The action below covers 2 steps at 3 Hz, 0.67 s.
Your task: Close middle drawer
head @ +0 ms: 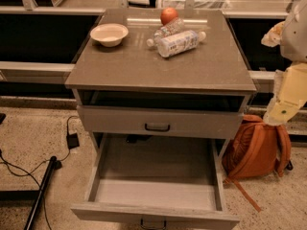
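Note:
The middle drawer [156,195] is pulled far out toward me. Its long pale-grey tray is empty and its wide low front [153,215] is at the bottom edge, with the dark bar handle [153,223] partly cut off. Above it is the taller top drawer front [158,121] with its own dark handle [157,127], and a dark gap under the countertop. The lowest drawer is hidden beneath the open one. My arm [290,87] enters at the right edge. The gripper [272,34] is up at the far right, beside the cabinet top, well away from the open drawer.
On the cabinet top [144,66] are a white bowl [109,34], an orange fruit [169,15] and two plastic bottles [178,41]. An orange backpack [256,150] leans at the cabinet's right. Cables and a black bar [41,188] lie on the floor to the left.

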### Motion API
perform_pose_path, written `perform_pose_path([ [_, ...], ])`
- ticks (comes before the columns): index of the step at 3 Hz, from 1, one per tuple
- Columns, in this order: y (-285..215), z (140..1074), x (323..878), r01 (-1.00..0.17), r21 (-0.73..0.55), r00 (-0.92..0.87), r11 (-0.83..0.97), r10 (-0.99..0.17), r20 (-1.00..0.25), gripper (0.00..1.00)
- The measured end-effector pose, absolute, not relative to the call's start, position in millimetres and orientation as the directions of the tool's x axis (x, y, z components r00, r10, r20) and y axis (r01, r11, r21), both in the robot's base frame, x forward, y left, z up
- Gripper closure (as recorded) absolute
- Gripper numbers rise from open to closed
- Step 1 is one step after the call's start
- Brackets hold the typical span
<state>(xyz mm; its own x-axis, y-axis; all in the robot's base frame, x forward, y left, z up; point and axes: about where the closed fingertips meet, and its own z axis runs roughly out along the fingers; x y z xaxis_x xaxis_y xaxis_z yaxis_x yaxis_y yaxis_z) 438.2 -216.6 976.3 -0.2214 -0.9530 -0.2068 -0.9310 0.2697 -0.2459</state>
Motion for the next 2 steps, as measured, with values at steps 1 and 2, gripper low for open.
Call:
perform_pose_path([
  [1,-216.6,976.3,438.2,-0.931,-0.246,-0.221,0.27,-0.953,-0.207,0.0],
  [2,-218.3,941.7,435.1,-0.932,-0.197,-0.257,0.304,-0.938,-0.231,0.0],
])
